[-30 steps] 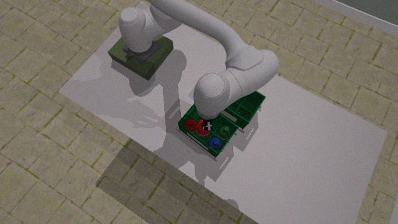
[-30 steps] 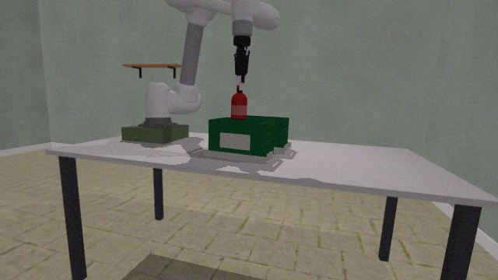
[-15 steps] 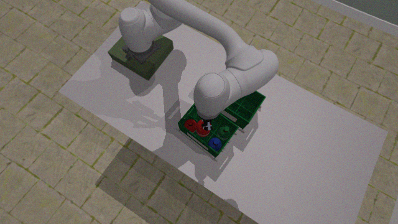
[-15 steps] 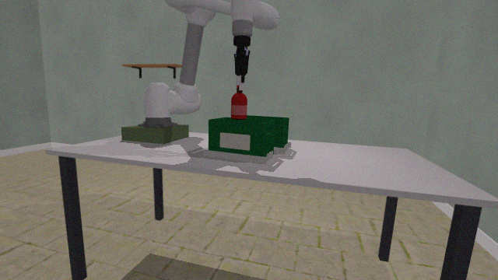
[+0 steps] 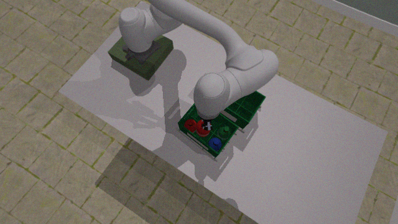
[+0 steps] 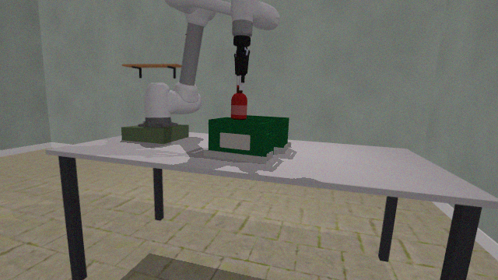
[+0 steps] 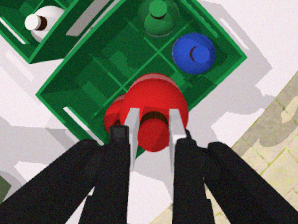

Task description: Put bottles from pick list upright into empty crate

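Exterior view: the gripper (image 5: 207,126) (image 6: 240,87) (image 7: 154,123), jaws clenched on a red bottle (image 5: 202,130) (image 6: 239,106) (image 7: 154,95), suspends it upright over the nearer crate (image 5: 230,135) (image 6: 215,128) (image 7: 227,67), while only the wrist view reveals a white bottle (image 7: 49,26) at ten o'clock, in the other crate (image 5: 260,97) (image 6: 285,128) (image 7: 60,42).

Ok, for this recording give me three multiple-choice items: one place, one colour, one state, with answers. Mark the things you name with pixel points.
1. Where does the blue bottle (image 5: 215,144) (image 7: 194,53) stand?
A) in the crate below the end effector (image 5: 207,126) (image 6: 240,85) (image 7: 154,123)
B) on the wall shelf
C) on the floor

2. What colour is the bottle in the other crate (image 5: 262,100) (image 7: 30,61)?
A) blue
B) white
C) black

3. How is the gripped red bottle (image 5: 203,129) (image 6: 239,106) (image 7: 154,95)?
A) lying flat
B) upside down
C) upright

1 A: the wrist view shows it in a compartment.
2 B: its white top shows there.
3 C: the exterior view shows its neck uppermost.
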Robot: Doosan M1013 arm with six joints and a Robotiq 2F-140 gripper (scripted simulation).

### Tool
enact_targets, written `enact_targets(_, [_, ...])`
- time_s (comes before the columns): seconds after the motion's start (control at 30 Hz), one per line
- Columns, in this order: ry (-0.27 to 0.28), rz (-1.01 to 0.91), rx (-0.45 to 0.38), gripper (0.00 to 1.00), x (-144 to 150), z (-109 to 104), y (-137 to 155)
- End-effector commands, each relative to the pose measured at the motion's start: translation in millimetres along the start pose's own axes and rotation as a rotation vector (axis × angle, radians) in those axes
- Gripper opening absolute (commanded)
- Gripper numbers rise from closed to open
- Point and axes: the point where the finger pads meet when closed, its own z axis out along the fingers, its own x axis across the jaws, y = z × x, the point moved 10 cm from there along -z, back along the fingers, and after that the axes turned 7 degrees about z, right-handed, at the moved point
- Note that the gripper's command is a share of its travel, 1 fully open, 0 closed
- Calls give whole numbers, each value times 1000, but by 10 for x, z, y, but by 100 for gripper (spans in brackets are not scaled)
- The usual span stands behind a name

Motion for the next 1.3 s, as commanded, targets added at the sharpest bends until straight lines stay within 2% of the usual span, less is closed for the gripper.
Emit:
enact_targets(0.0, [6, -2, -2, 0, 16, -43, 26])
enact_targets(0.97, [6, -2, -2, 0, 16, -43, 26])
enact_targets(1.27, [6, -2, -2, 0, -84, -42, -72])
